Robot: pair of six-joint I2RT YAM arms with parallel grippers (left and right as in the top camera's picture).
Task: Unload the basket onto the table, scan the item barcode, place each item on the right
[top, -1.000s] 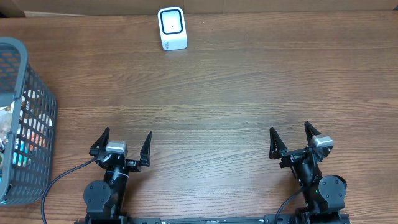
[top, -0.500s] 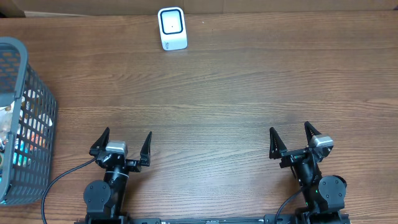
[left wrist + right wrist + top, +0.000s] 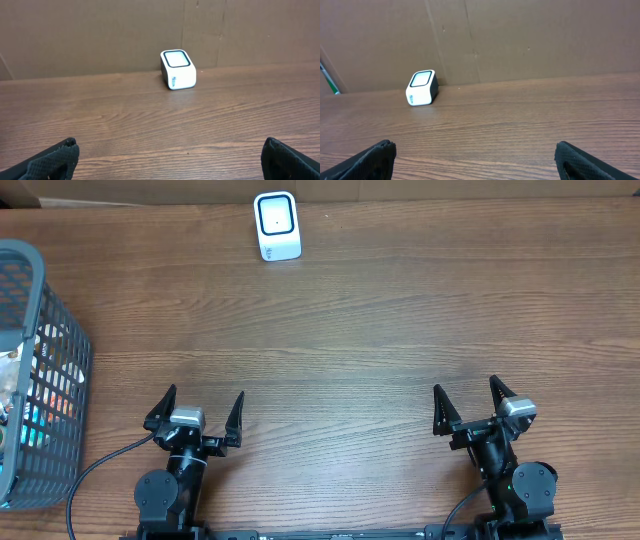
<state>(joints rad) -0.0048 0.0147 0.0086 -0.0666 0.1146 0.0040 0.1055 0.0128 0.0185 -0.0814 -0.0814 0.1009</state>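
A small white barcode scanner [image 3: 277, 225] with a pale, dark-framed window stands at the far edge of the wooden table, left of centre. It also shows in the left wrist view [image 3: 178, 69] and the right wrist view [image 3: 421, 87]. Packaged items [image 3: 25, 420] lie inside a grey mesh basket [image 3: 65, 395] at the left edge; no barcode shows on them. My left gripper [image 3: 204, 394] [image 3: 169, 145] rests near the front edge, open and empty. My right gripper [image 3: 466, 385] [image 3: 474, 145] sits at the front right, also open and empty.
A brown cardboard wall [image 3: 100, 35] rises right behind the scanner along the table's far edge. A black cable [image 3: 95, 470] runs from the left gripper down to the front edge.
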